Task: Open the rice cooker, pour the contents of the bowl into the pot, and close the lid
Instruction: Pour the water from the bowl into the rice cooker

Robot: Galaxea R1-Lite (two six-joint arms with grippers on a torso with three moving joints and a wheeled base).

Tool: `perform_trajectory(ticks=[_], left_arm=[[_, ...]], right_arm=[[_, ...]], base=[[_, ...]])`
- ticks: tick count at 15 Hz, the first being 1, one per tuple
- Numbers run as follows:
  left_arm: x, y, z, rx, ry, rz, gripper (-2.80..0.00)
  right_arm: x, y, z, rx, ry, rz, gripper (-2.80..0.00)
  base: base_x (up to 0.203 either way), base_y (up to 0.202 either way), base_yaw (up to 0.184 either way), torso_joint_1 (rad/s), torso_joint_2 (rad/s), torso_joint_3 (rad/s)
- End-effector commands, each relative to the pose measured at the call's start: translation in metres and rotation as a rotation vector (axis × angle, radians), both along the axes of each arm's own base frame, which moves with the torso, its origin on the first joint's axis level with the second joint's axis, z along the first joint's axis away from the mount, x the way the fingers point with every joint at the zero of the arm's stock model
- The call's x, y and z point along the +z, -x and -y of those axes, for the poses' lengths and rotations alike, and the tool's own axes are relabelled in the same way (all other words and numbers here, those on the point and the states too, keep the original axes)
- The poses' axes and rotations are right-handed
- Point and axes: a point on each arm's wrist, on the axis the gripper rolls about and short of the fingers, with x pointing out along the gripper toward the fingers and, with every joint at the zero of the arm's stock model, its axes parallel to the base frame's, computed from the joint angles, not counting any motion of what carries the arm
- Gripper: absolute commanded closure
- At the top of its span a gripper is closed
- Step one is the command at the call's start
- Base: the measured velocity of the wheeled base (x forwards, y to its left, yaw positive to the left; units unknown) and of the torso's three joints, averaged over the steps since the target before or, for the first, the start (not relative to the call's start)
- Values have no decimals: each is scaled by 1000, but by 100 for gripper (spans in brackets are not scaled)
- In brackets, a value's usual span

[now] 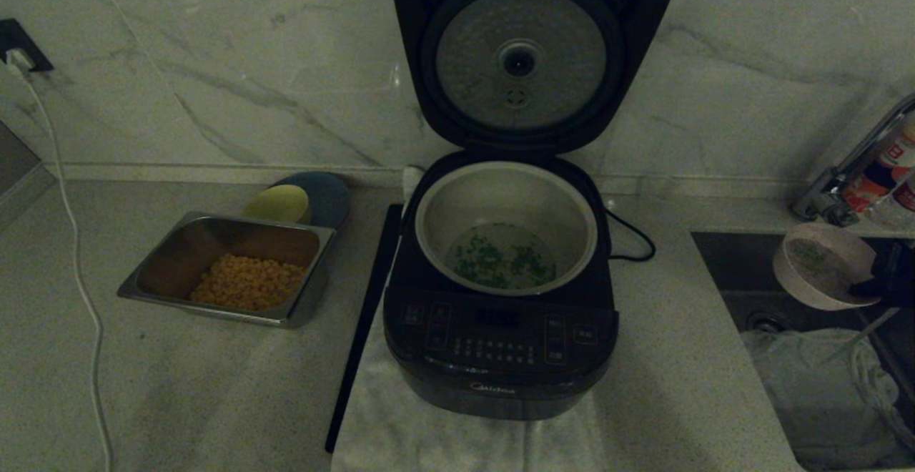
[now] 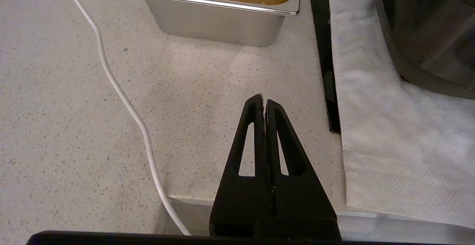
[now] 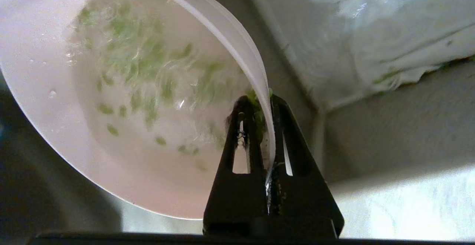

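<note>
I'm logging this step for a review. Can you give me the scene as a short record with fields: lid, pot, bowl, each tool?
lid: up, silver inner plate facing forward
pot: in the rice cooker, chopped greens at its bottom
bowl: tilted over the sink, a few green bits stuck inside
right tool: shut on the bowl's rim
left tool: shut, empty, above the counter near the steel tray

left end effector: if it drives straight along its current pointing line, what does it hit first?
Probably the speckled countertop: the shut left end effector points across bare counter, with the steel tray farther along that line. Depth is unclear.
</note>
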Motion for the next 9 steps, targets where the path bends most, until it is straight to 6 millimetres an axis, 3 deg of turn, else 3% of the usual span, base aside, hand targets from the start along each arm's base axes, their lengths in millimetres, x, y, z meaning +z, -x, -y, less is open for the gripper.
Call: perform_trajectory(ticks=[1, 7, 9], left_arm=[[0, 0, 0, 0, 0, 0, 0], [0, 0, 0, -1, 0, 0, 0], [0, 0, 0, 0, 0, 0, 0]], right_arm=[[44, 14, -39, 94, 45, 33, 0], [106, 30, -122, 367, 74, 105, 0], [118, 34, -151, 451, 105, 127, 0]], base=[[0, 0, 0, 0, 0, 0], [0, 0, 0, 0, 0, 0], [0, 0, 0, 0, 0, 0]])
